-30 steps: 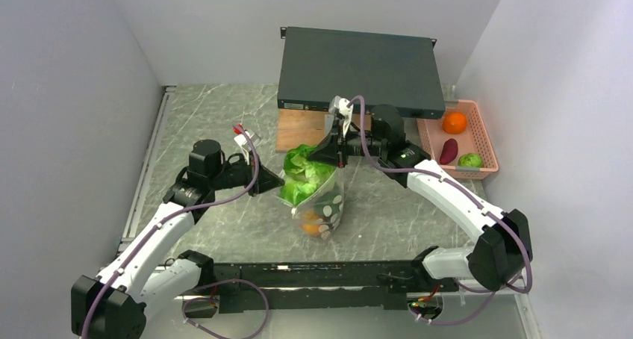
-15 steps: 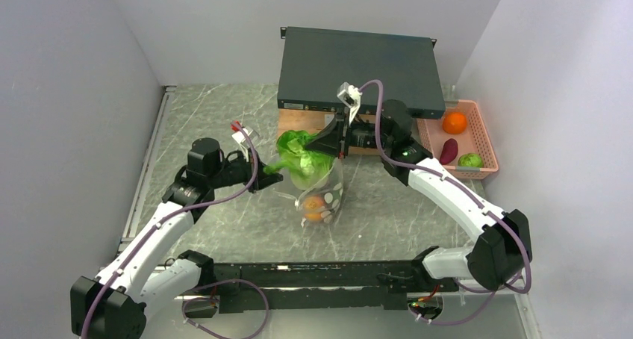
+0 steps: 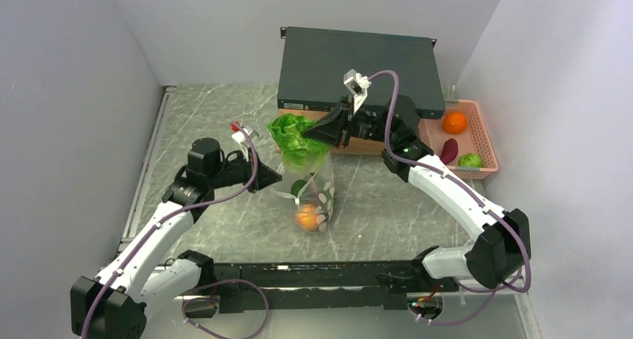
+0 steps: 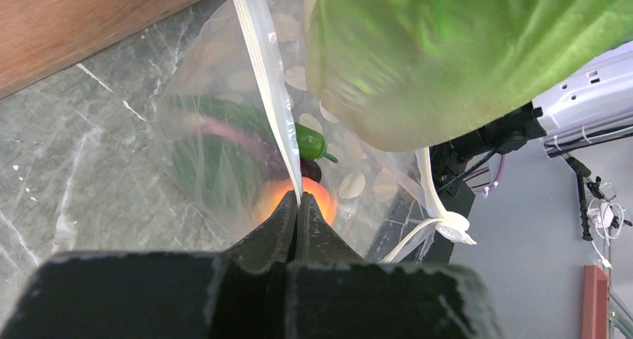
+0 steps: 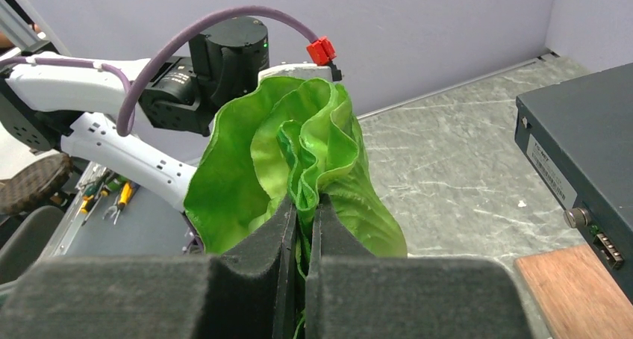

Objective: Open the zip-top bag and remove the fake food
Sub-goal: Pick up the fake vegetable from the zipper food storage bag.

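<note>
Over the last second my right tool (image 5: 298, 204) has risen toward the table's far edge, drawing the lettuce (image 3: 297, 141) up from the mouth of the zip-top bag (image 3: 310, 197). The tool is clamped tight on a fold of leaf. The left tool (image 4: 296, 204), fully closed, pinches the bag's zip strip and holds the bag upright near the middle of the table (image 3: 216, 122). An orange ball (image 3: 306, 218) and some darker and green pieces remain at the bottom of the bag. I cannot tell whether the lowest leaf is touching the plastic.

I see two risks. The thin strip could slide out of the left tool if the leaf drags on the bag, which would drop the bag and let the ball roll out. The lettuce, held by one floppy fold, could also slip free in transit.

The table is grey and marble-veined, boxed in by plain pale walls. A dark flat box (image 3: 358, 70) sits on a wooden board (image 5: 575, 287) at the far edge. A pink basket (image 3: 489, 148) in the far right corner already holds three pieces.
</note>
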